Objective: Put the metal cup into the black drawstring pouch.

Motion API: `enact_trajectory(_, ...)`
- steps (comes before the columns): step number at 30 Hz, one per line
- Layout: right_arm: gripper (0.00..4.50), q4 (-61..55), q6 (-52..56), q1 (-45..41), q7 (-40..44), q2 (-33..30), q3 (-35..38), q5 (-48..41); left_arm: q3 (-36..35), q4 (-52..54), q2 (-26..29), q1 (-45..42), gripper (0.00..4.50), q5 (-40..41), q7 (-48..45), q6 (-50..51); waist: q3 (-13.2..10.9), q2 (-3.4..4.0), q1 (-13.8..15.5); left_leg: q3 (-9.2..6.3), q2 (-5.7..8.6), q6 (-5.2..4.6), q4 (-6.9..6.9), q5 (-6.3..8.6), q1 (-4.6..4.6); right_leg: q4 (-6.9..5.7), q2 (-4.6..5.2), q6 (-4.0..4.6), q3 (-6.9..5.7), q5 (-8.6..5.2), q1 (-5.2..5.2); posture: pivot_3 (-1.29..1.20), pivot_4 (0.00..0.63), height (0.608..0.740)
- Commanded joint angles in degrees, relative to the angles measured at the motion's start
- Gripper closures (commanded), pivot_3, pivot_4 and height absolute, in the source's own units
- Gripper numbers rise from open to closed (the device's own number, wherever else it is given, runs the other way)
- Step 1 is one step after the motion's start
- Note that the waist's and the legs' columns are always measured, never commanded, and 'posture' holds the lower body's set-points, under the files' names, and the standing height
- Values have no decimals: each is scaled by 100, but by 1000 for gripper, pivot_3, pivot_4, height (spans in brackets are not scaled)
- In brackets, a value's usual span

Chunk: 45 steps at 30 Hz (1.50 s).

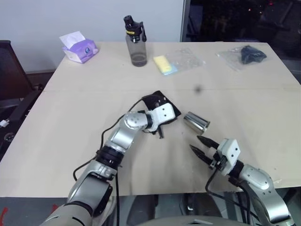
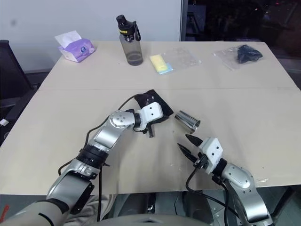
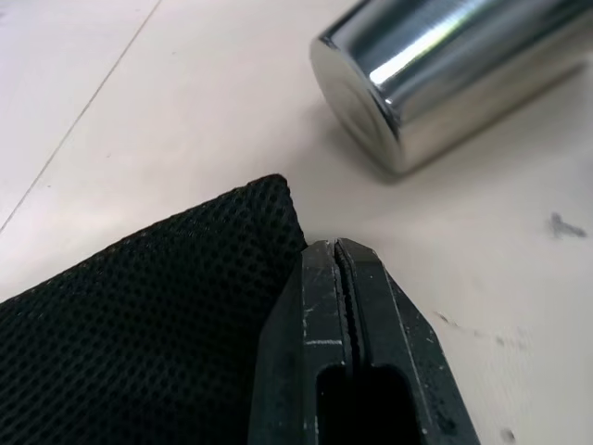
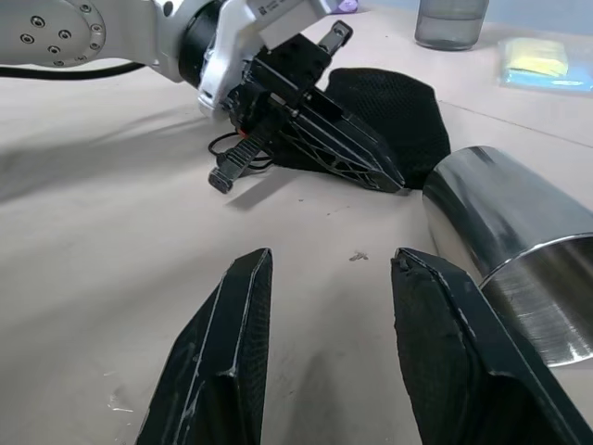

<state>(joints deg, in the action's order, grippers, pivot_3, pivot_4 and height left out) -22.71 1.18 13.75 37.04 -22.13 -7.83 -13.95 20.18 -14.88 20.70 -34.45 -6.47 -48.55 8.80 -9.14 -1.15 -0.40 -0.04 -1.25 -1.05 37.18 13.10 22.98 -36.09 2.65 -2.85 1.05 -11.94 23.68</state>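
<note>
Pale wooden table [image 1: 70, 117] before a white wall. The cup [image 1: 196, 123] lies tipped over, right of the clenched left gripper [image 3: 345, 278], just beyond the spread, empty right gripper [image 1: 201, 146].

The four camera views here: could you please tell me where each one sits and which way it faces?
Left eye view: on the head, looking forward and down over the table; both arms show.
Right eye view: its stereo twin, same scene.
Left wrist view: on the left arm, looking along the shut left hand at the black drawstring pouch and the metal cup.
Right wrist view: on the right arm, looking past the open right hand at the left hand, pouch and lying cup.
All views share cup and pouch.
</note>
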Motion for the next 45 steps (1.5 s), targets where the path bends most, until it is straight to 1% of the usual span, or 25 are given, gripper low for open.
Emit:
enact_trajectory(1,2463,-163,-142,-20,-42,20,25,0,-208,72,-2,-143,4500,140,21,131,0,0,-2,0,0,0,0,0,0,0,0,0,0,0,0,0,150,740)
enact_trajectory(6,2463,-125,-169,-45,-61,42,9,17,-379,58,31,-180,4500,302,-13,324,0,0,-13,-1,0,0,0,0,0,-1,0,0,0,0,1,0,150,740)
enact_trajectory(15,2463,-66,-219,-68,-40,68,-6,37,-332,124,232,-141,4500,236,-95,387,0,0,-11,-1,0,0,0,0,0,-2,0,0,0,0,0,0,150,740)
enact_trajectory(20,2463,-51,-227,-68,-25,60,-10,37,-444,234,238,-68,4500,320,-15,458,0,0,-12,-1,0,0,0,0,-1,-4,0,0,0,0,0,0,150,740)
enact_trajectory(22,2463,-43,-233,-70,-15,54,-12,32,-577,367,212,-10,4500,487,-23,656,0,0,-18,-1,0,0,0,0,-1,-4,0,0,0,0,0,0,150,740)
enact_trajectory(25,2463,-33,-241,-69,1,52,-5,19,-960,744,167,187,4500,1046,-125,1263,0,0,-21,-2,0,0,0,0,-1,-6,0,0,0,0,1,0,150,740)
enact_trajectory(27,2463,-15,-247,-75,13,54,-3,11,-1097,1007,277,372,4500,1316,-325,1378,0,0,-24,-3,-1,0,0,0,-1,-7,0,0,0,0,1,0,150,740)
enact_trajectory(30,2431,19,-261,-87,32,56,-15,8,-1295,1395,316,578,3696,1650,-366,1540,0,0,-20,-3,-1,0,0,0,-2,-10,0,1,0,0,1,0,150,740)
enact_trajectory(31,2431,29,-263,-92,37,57,-19,8,-1349,1516,318,643,3283,1735,-350,1559,0,0,-14,-4,-1,0,1,0,-2,-12,0,1,0,0,1,0,150,740)
enact_trajectory(32,2431,36,-264,-98,40,59,-22,7,-1382,1622,345,722,2718,1786,-344,1526,0,0,-5,-5,-1,0,2,0,-3,-13,1,2,-1,0,1,0,150,740)
enact_trajectory(33,2431,42,-267,-100,42,60,-20,5,-1377,1701,414,824,2394,1746,-348,1359,0,0,-6,-5,-1,0,4,0,-3,-14,1,1,-1,0,0,0,150,740)
enact_trajectory(34,2431,46,-270,-99,42,60,-13,-1,-1323,1690,516,916,1899,1545,-297,999,0,-1,-10,-4,-1,0,5,0,-4,-14,1,2,0,0,0,0,150,740)
enact_trajectory(37,2431,58,-279,-91,37,65,-4,-8,-1102,1453,674,981,1899,950,-3,188,0,0,-13,-2,-1,0,4,0,-7,-15,1,2,2,-1,0,0,150,740)
enact_trajectory(40,2431,49,-272,-86,23,85,-36,4,-778,1099,705,944,1899,405,278,-401,1,-1,25,-2,0,0,4,0,-7,-16,1,3,2,-1,-1,0,150,740)
enact_trajectory(42,2431,36,-263,-83,17,89,-39,5,-662,905,638,912,1899,210,431,-603,1,-2,29,1,1,0,4,0,-7,-16,2,3,4,-1,-1,0,150,740)
enact_trajectory(45,2431,14,-255,-59,11,73,-12,-1,-611,734,494,885,1899,134,581,-654,0,-2,31,1,1,0,4,0,-5,-16,2,2,4,0,0,0,150,740)
